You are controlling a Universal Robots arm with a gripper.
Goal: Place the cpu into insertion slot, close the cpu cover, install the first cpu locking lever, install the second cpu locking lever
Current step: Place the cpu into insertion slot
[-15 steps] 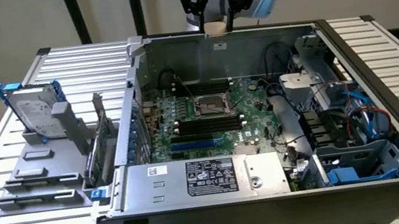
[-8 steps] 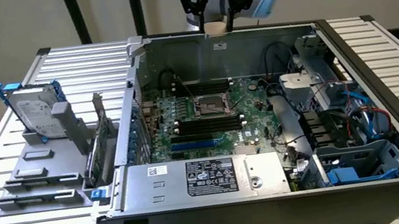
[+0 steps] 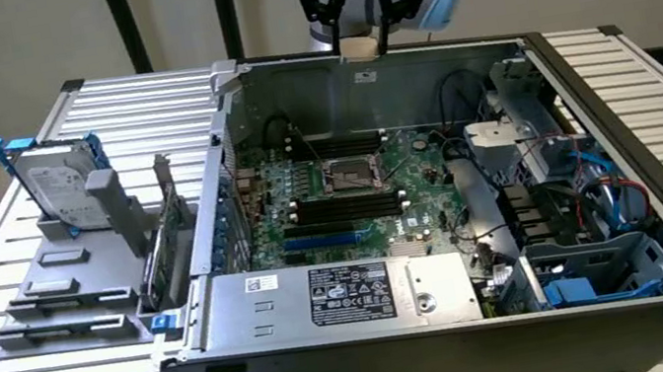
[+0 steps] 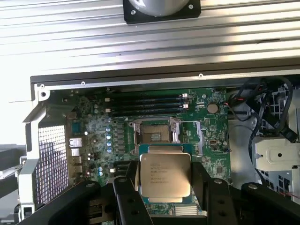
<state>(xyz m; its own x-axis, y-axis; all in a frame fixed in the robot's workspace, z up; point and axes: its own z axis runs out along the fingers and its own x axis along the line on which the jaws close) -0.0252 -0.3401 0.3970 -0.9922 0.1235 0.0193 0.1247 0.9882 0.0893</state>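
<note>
My gripper (image 3: 360, 42) hangs above the far wall of the open computer case (image 3: 581, 76), well above the motherboard (image 3: 307, 200). It is shut on the cpu (image 4: 165, 176), a flat square chip with a silvery top and printed text, held by its sides between the black fingers (image 4: 125, 197). The insertion slot (image 4: 154, 132) lies uncovered on the green board, dark in the centre with a metal rim (image 3: 354, 174). A silvery frame, apparently the cpu cover (image 4: 161, 149), stands raised at the slot's edge, partly hidden behind the chip.
Long black memory slots (image 3: 349, 208) lie beside the slot. A power supply (image 3: 336, 295) fills the case's near side. Cables and a drive cage (image 3: 587, 195) crowd the exterior view's right. A hard drive (image 3: 59, 184) stands in a grey holder outside the case.
</note>
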